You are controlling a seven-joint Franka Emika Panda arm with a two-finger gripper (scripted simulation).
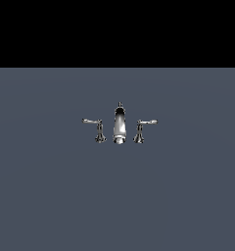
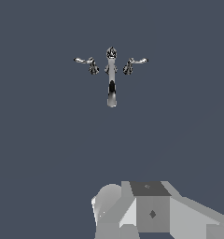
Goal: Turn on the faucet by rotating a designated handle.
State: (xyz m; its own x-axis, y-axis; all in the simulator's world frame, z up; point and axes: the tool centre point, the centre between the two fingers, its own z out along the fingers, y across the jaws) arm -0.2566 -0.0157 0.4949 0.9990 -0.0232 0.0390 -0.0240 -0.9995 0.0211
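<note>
Your faucet (image 1: 119,125) stands on the grey floor (image 1: 117,196), handle (image 1: 95,128) at its 9 o'clock, twin handle (image 1: 143,128) at 3 o'clock. You cannot tell the gripper's (image 2: 151,214) state; it sits well apart.

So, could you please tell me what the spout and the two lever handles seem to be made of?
The spout looks like polished chrome-style metal: a black patch sits near the top of its bright, pale body. The left handle and right handle show the same mirror-like glints. Being a render, the real material stays open.
</note>
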